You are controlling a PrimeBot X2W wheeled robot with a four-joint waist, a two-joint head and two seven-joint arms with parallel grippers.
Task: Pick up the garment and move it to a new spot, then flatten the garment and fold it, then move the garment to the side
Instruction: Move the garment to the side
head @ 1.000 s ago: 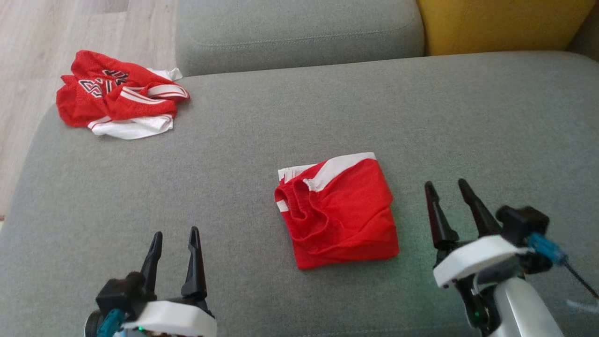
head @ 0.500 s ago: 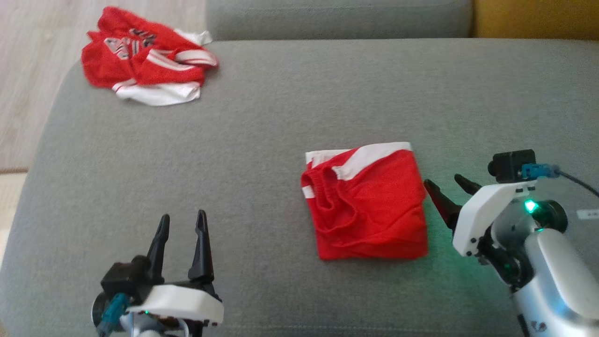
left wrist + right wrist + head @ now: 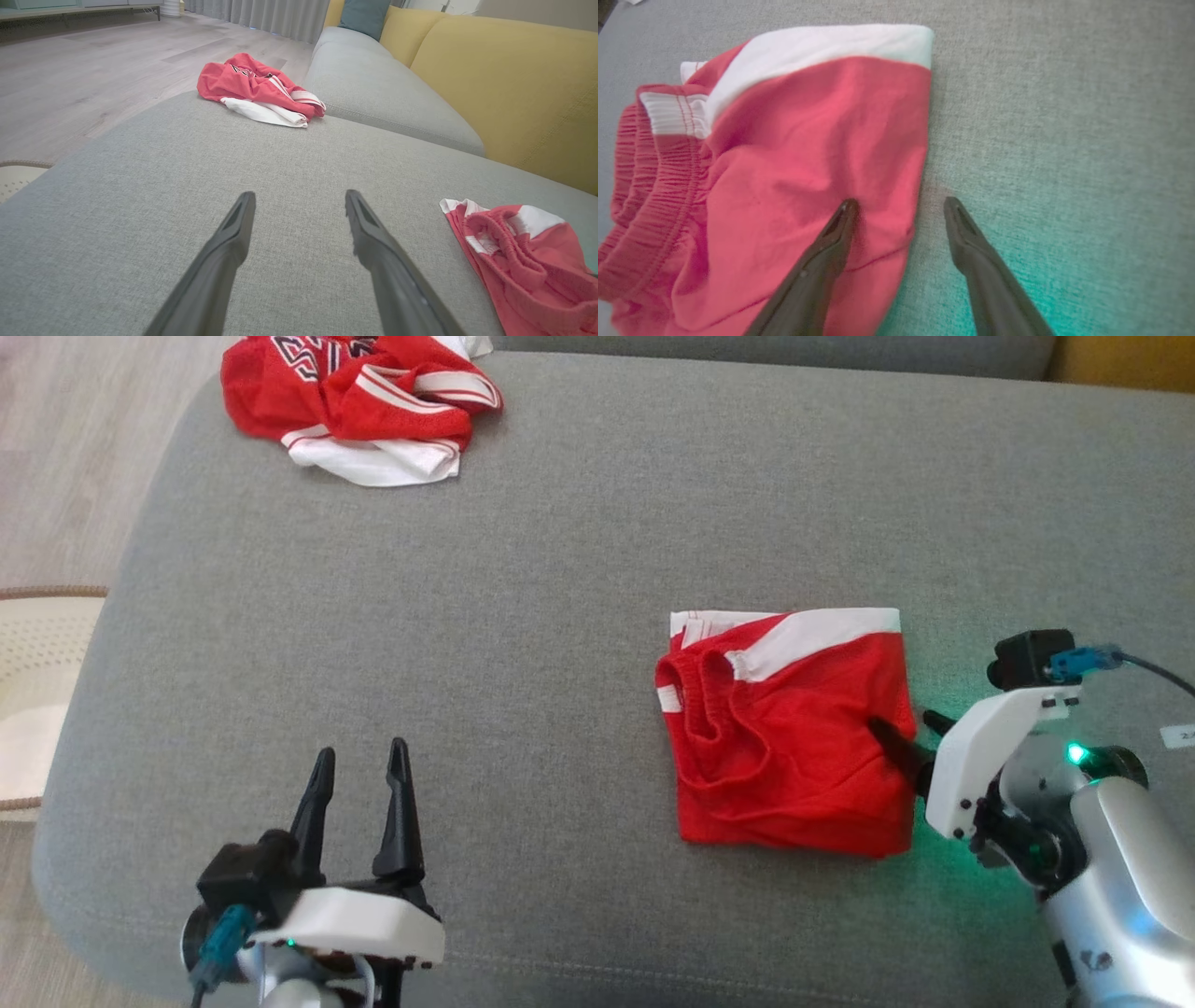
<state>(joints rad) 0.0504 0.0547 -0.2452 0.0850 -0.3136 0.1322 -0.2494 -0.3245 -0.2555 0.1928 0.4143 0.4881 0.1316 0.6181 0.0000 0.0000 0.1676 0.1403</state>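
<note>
Nearest, the left gripper (image 3: pixel 361 749) hovers over the grey woven sofa seat cushion (image 3: pixel 513 616) with its two dark fingers spread and nothing between them, much as it did a second ago. The real change is on the right. Although the head camera has tipped and shifted the whole picture, the right gripper (image 3: pixel 900 719) has swung in from beside the folded red mesh shorts with a white side stripe (image 3: pixel 784 747) to their right edge. Its jaws are apart, and in the right wrist view one finger lies over the red fabric while the other sits on the bare cushion just beside the hem, so nothing is grasped yet. That straddle looks like the start of a pinch on the edge, probably to carry the folded shorts aside, the last step.

Further off, a crumpled red and white jersey with dark lettering (image 3: pixel 364 392) lies at the cushion's far left corner. The pale cream dotted thing with a brown rim (image 3: pixel 37 663) on the floor may be a basket or a mat; I cannot tell, and nothing shows in it
</note>
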